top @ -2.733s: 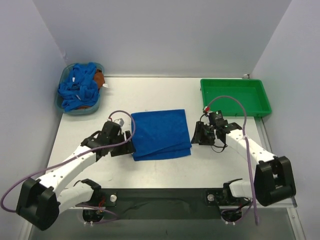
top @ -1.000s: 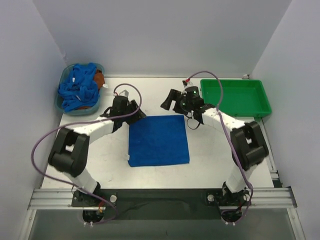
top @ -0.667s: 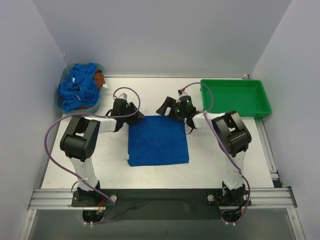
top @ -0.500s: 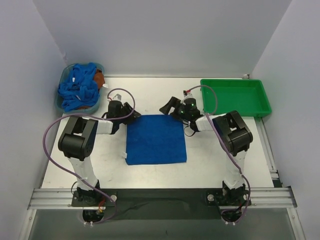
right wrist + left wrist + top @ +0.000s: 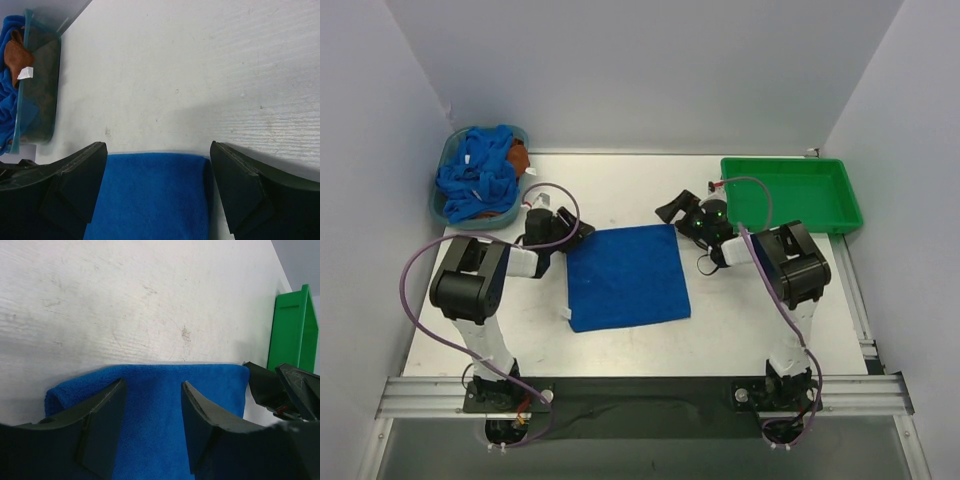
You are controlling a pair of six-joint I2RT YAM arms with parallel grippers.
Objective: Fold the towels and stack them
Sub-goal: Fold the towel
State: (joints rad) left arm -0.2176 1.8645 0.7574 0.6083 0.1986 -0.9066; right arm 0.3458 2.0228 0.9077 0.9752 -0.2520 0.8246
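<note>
Towel (image 5: 625, 278) lay spread flat, with left gripper (image 5: 152, 387) and right gripper (image 5: 157, 150) open and empty at its far corners, probably needing to pinch them next.

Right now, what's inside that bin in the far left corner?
Crumpled blue towels fill the bin, with an orange-brown cloth at its right edge. Anything beneath them is covered.

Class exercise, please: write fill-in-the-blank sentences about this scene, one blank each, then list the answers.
The flat towel is coloured ____.
The empty tray is coloured ____.
The bin holds towels and one ____ cloth.
The left tool and right tool both have ____ jaws.
Answers: blue; green; orange-brown; open.
</note>
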